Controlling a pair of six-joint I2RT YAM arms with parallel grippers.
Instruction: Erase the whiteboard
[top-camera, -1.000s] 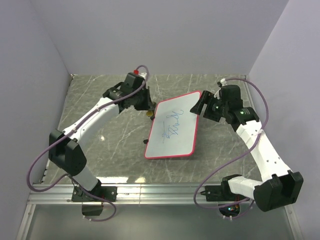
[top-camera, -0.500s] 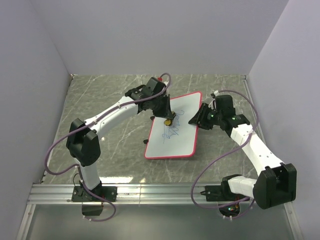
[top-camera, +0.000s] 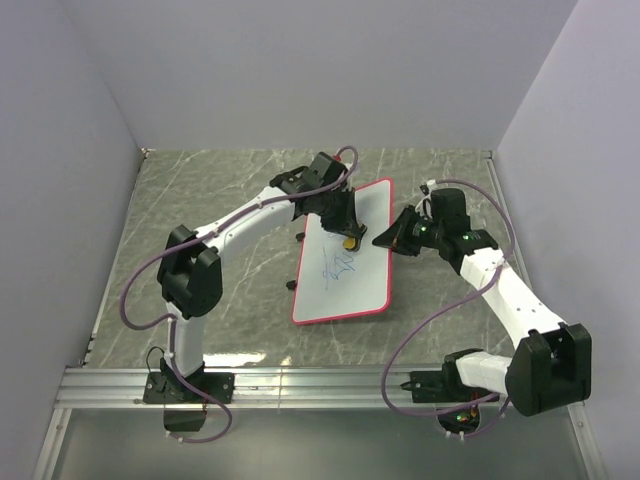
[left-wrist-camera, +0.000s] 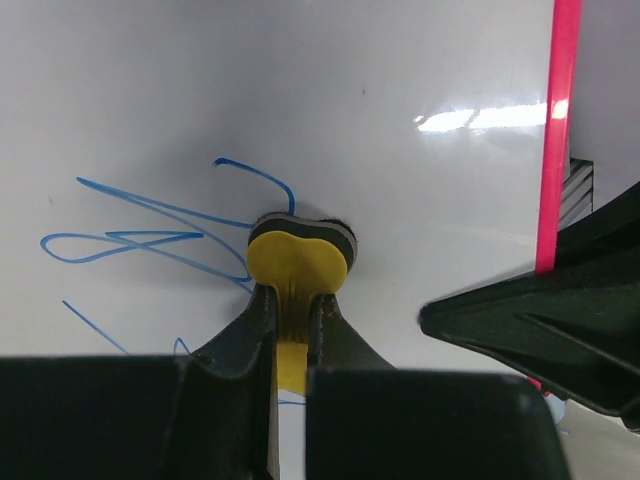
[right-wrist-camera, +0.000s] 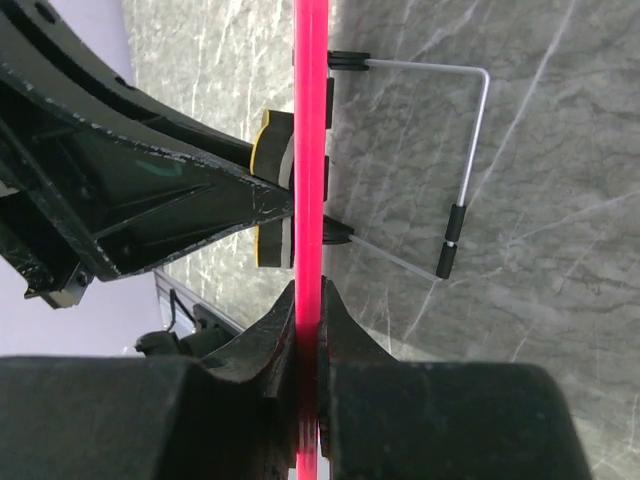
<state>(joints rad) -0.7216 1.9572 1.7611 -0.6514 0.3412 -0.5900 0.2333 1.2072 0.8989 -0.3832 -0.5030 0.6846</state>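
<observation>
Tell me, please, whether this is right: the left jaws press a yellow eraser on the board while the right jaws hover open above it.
Not quite: the right jaws do not hover open; they are shut on the board's red rim, as the right wrist view shows. The left jaws do press the yellow eraser on the board.

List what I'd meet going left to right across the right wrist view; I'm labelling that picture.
eraser → whiteboard, seen edge-on → wire stand

The grey marbled tabletop (top-camera: 220, 300) carries the whiteboard (top-camera: 350, 285) near its centre. Its long side runs from 1 to 7 o'clock. It seems slightly tilted.
</observation>
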